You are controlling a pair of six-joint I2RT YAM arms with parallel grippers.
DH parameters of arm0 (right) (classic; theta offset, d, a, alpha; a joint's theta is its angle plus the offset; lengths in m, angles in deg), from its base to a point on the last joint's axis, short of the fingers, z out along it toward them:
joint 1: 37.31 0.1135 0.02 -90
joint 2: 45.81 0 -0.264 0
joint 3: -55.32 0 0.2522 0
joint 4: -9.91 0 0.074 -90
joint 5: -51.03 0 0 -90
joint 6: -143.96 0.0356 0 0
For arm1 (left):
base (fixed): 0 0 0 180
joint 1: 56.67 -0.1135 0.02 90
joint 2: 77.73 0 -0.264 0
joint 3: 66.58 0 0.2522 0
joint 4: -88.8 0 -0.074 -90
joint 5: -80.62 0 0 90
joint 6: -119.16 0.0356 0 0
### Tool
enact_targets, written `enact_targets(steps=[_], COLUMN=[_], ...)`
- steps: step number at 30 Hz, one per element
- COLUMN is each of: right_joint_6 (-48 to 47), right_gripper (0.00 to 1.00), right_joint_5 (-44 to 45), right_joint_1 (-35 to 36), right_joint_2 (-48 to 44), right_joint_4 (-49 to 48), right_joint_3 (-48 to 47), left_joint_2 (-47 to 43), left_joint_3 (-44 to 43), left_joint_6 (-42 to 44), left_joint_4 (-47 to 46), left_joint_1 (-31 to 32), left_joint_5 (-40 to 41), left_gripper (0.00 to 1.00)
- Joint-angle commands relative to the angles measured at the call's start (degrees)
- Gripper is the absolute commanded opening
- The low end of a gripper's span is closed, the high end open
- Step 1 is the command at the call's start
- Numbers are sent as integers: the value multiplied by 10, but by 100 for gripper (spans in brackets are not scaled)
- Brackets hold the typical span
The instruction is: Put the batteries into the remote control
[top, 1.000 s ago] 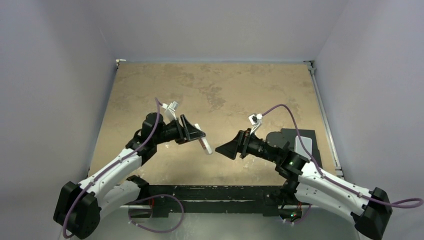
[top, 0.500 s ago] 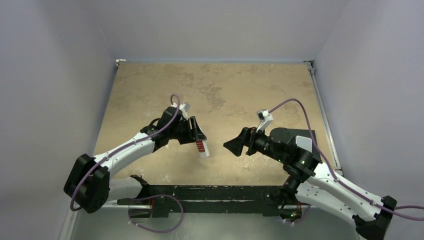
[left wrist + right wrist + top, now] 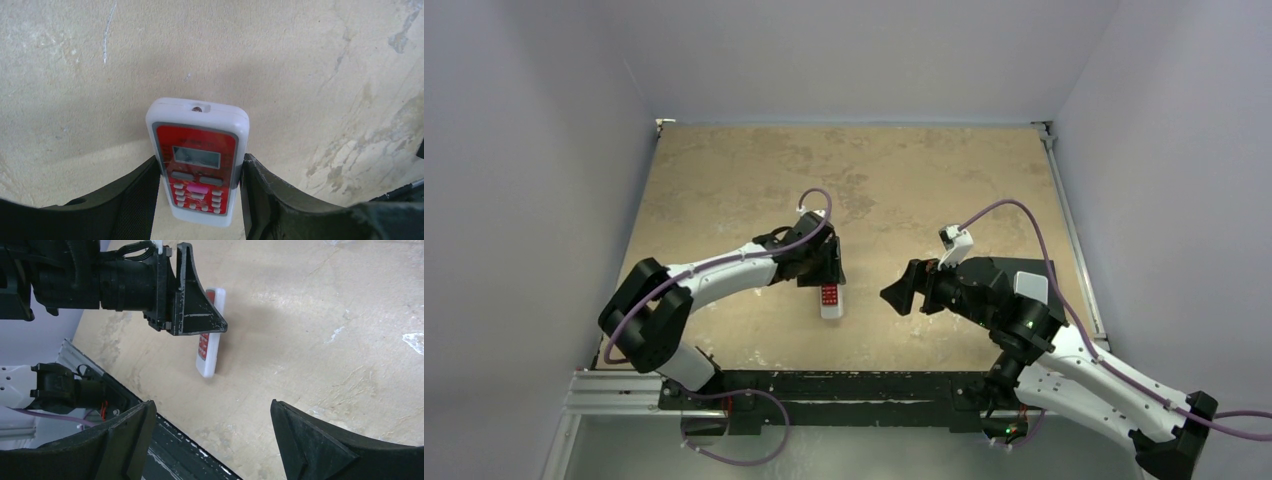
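Slippage threatens you: left tool (image 3: pixel 201 167) pinches the remote control (image 3: pixel 197 145) by its edges, face up; turning it may drop it, while your right tool (image 3: pixel 212 410) gapes, empty.

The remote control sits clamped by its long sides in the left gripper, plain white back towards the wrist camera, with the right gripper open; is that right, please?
Not quite: the left wrist view shows the remote control with its red button front towards the camera. The left gripper does clamp its long sides, and the right gripper is open.
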Motion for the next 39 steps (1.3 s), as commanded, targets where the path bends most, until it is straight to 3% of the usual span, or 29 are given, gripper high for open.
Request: enact_targets(steps=[1,12,23,29,39], right_joint_6=[-7,-4,-4,-4,-1], right_gripper=[95,95,94,98,99], right_joint_5=[17,15,23,34,60], right_joint_1=[-2,-2,-2,-2,-2], right_joint_2=[-6,-7,9,19,29], right_joint_4=[-2,-7,-7,3,18], right_joint_3=[-20,-11,-11,-18,-37], left_joint_2=[40,90,73,42,-38], left_joint_3=[-32,-47,-51,-51,-54], left_joint_6=[1,-8,-7,-3,12], left_joint_4=[12,4,5,19,30], left_joint_1=[11,20,27,28,28], left_joint_5=[41,52,42,43,39], left_gripper=[0,28,61,90,94])
